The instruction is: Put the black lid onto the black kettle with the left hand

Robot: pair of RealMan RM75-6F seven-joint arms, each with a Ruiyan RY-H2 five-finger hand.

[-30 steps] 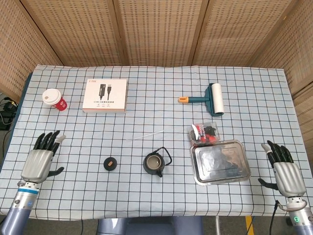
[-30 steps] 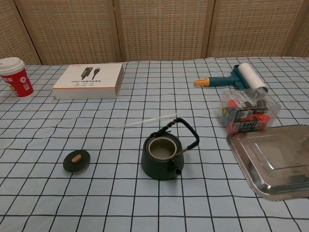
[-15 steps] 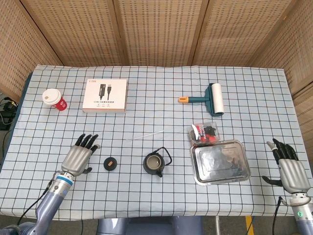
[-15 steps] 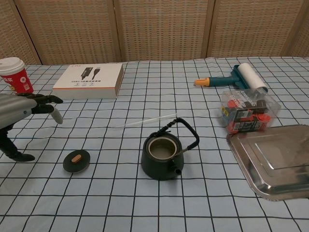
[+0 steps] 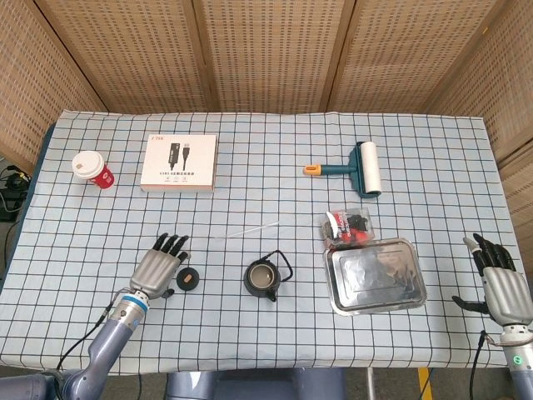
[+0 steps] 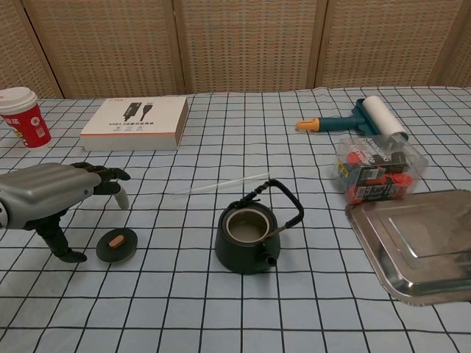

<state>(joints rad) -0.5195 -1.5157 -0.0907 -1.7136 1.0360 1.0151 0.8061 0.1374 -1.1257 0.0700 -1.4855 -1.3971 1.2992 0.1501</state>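
The black lid (image 5: 190, 278) (image 6: 117, 245) with its small brown knob lies flat on the checked cloth, left of the black kettle (image 5: 266, 277) (image 6: 253, 235). The kettle stands upright and uncovered, its handle raised. My left hand (image 5: 158, 265) (image 6: 53, 193) hovers just left of the lid, fingers spread and holding nothing, thumb hanging down beside the lid. My right hand (image 5: 500, 283) is open near the table's right edge, far from both, seen only in the head view.
A steel tray (image 5: 375, 274) (image 6: 416, 243) lies right of the kettle, with a pack of batteries (image 5: 349, 226) behind it. A thin white stick (image 5: 250, 227) lies behind the kettle. Farther back are a lint roller (image 5: 360, 168), a white box (image 5: 178, 162) and a red cup (image 5: 92, 168).
My left hand has swept right from the table's left edge to beside the lid. The right hand has drifted a little right and back. Lid and kettle have not moved.
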